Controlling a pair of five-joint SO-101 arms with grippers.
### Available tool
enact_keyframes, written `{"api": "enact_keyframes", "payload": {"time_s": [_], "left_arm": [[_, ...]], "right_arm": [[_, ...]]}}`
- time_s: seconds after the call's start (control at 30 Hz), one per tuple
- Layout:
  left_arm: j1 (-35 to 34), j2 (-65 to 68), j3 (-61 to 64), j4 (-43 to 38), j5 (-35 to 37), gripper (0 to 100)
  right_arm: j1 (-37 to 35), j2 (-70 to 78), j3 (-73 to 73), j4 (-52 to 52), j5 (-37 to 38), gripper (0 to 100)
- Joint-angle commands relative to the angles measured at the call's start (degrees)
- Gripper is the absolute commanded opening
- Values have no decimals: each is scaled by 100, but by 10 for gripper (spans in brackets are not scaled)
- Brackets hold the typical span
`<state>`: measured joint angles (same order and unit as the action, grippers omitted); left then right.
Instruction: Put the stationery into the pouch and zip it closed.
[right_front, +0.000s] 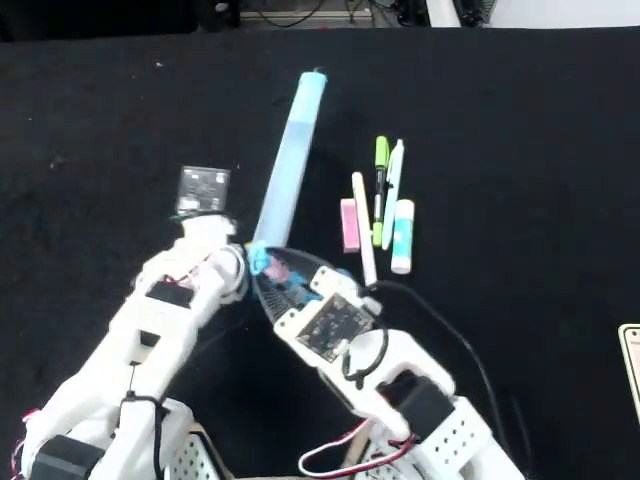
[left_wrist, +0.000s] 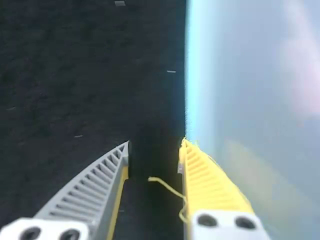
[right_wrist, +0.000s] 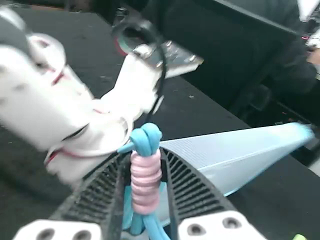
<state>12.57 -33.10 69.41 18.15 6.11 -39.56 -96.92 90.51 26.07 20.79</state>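
On the black bench (right_front: 520, 150), the long pale-blue fabric pouch (right_front: 290, 160) is lying with pens and other stationery (right_front: 380, 200) just beside it, unpacked. Your right claw (right_wrist: 145, 159) is clamping its pink-and-blue cord zip pull (right_wrist: 145, 180), while your left claw (left_wrist: 152, 157) is partly open at its edge, apparently to steady it.

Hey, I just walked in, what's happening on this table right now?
Two robot arms are at the near end of a light-blue pouch. The right end effector grips its pink-and-blue zip cord; the left end effector sits open beside the pouch's edge. The pens, eraser and glue stick lie on the black table beside it, not yet inside.
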Motion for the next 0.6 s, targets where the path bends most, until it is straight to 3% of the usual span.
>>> {"api": "enact_keyframes", "payload": {"time_s": [0.0, 0.2, 0.47, 0.57], "left_arm": [[488, -18, -295, -79, 62, 170], [189, -44, -286, -53, 70, 170], [-1174, -62, -400, -26, 44, 166], [-1490, -62, -655, 352, 70, 166]], "right_arm": [[62, -13, -356, 0, -35, 14], [-220, -13, 110, -9, 9, 14], [-220, -13, 664, -273, 18, 14], [-220, 22, 664, -273, 18, 14]]}}
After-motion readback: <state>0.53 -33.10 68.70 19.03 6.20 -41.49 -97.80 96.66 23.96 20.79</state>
